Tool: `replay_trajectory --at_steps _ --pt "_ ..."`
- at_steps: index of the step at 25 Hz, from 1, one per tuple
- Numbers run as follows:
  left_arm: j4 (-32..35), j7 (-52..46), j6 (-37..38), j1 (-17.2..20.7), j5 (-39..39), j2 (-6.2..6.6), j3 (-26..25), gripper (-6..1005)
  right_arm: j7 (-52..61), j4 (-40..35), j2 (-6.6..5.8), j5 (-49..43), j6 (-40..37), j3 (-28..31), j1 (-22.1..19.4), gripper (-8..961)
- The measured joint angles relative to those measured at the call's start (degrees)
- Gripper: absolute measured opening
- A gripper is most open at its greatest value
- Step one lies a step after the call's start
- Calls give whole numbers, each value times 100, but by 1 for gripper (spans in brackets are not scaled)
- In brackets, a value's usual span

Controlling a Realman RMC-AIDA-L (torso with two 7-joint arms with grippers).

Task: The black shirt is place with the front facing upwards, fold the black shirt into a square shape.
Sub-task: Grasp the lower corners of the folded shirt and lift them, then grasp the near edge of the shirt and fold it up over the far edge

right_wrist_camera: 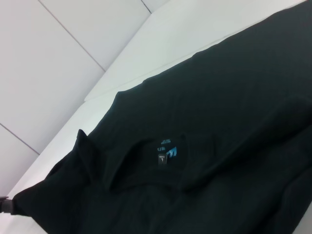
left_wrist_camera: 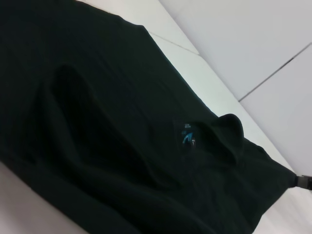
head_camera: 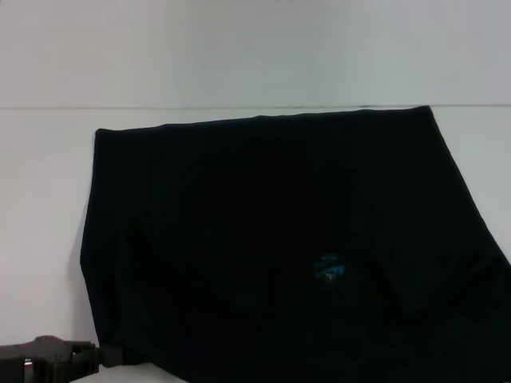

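Cloth fills most of what I can see: the black shirt [head_camera: 279, 239] lies spread on the white worktop [head_camera: 40, 199], its far edge straight and running just below the line where the worktop meets the wall. Its near part runs off the bottom and right of my head view, so I cannot see where it ends. The only mark I can pick out on it is the small blue neck label [head_camera: 328, 267], sitting toward the near side, right of centre. No lettering is readable; the fabric is too dark to separate folds and layers with any confidence, though my wrist views show raised ridges and a collar-like fold around the label.

My left hand [head_camera: 108, 357] shows at the bottom left corner of the head view, its tip touching the shirt's near left corner. From the right wrist view, that corner of cloth looks drawn to a point at a dark hand at the frame edge, so it appears pinched; the fingers are closed.

My right hand [left_wrist_camera: 303, 182] shows only as a small piece at the edge of the left wrist view, at the shirt's other drawn-out corner; it is closed too.
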Motion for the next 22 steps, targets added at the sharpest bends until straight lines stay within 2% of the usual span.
replay_trajectory --at_steps 6,13,18,22 --pt "-16 7 -20 10 12 20 -3 7 -75 -21 -10 -84 -105 268 -234 3" --pt "-20 7 -53 -148 -12 61 -208 6 -164 -18 -54 -360 -242 908 -141 3" --pt "-45 -47 -115 -480 -37 90 -619 6 -69 0 -145 -355 -335 1231 379 3" --pt "-74 -228 -580 -985 -39 79 -954 6 175 -14 -200 -366 -109 1209 954 3"
